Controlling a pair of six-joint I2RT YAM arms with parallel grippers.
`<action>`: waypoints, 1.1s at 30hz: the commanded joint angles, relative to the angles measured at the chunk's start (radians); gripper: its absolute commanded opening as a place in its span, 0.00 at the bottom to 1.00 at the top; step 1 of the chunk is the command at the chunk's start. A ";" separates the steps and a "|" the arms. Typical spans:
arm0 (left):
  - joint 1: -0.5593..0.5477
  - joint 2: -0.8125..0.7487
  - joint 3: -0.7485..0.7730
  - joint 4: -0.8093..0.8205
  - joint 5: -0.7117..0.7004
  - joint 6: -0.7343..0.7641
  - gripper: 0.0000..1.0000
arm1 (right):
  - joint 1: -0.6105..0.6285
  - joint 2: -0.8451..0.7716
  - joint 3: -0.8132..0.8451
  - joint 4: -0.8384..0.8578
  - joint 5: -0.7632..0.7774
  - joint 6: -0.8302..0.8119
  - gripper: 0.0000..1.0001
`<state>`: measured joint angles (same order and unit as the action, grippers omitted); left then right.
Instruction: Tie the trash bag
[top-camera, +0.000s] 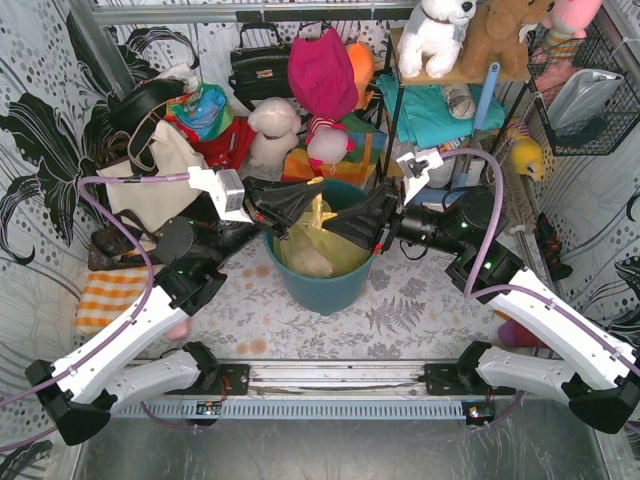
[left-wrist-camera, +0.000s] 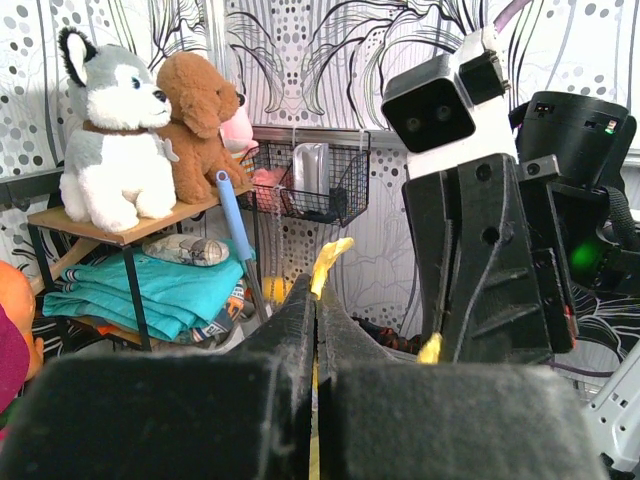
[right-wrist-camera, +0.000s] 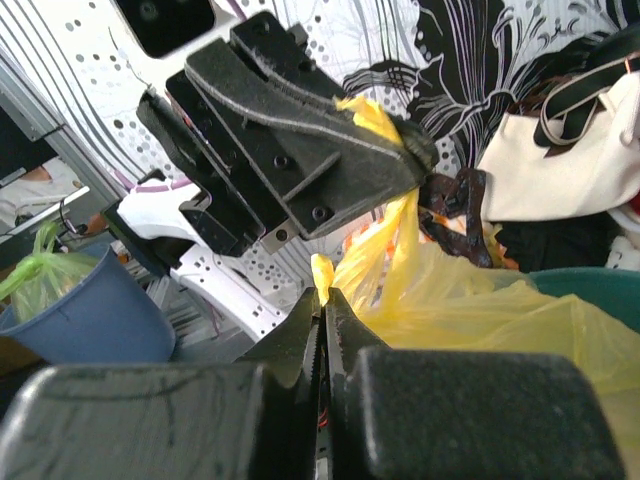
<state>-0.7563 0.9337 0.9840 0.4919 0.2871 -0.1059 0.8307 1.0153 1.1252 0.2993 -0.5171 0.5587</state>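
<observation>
The trash bag (top-camera: 318, 250), thin yellow plastic, lines the round teal bin (top-camera: 325, 285) at the table's middle. Its top edges are drawn up into two strands over the bin's mouth. My left gripper (top-camera: 310, 210) comes in from the left and is shut on one strand; a yellow tip (left-wrist-camera: 330, 262) pokes out past its fingertips. My right gripper (top-camera: 332, 224) comes from the right, tip to tip with the left, shut on the other strand (right-wrist-camera: 322, 272). In the right wrist view the left gripper (right-wrist-camera: 405, 150) holds a strand stretched up from the bag (right-wrist-camera: 480, 310).
A cream tote bag (top-camera: 150, 185) with black straps lies at back left, with an orange checked cloth (top-camera: 105, 295) in front of it. Plush toys (top-camera: 275, 130) and a shelf rack (top-camera: 440, 100) crowd the back. A wire basket (top-camera: 585, 95) hangs at the right.
</observation>
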 joint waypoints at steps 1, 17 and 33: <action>0.008 0.005 0.018 0.016 -0.018 0.022 0.00 | 0.025 -0.004 0.029 -0.052 -0.008 -0.053 0.00; 0.008 -0.039 0.020 0.047 0.131 -0.001 0.00 | 0.030 0.051 0.225 -0.208 0.486 -0.058 0.00; 0.005 0.175 0.318 0.074 0.454 -0.026 0.00 | 0.028 0.635 1.028 -0.411 0.173 -0.042 0.00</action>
<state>-0.7517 1.0672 1.2320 0.5041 0.6670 -0.1234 0.8543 1.5719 1.9820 -0.0448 -0.1822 0.4862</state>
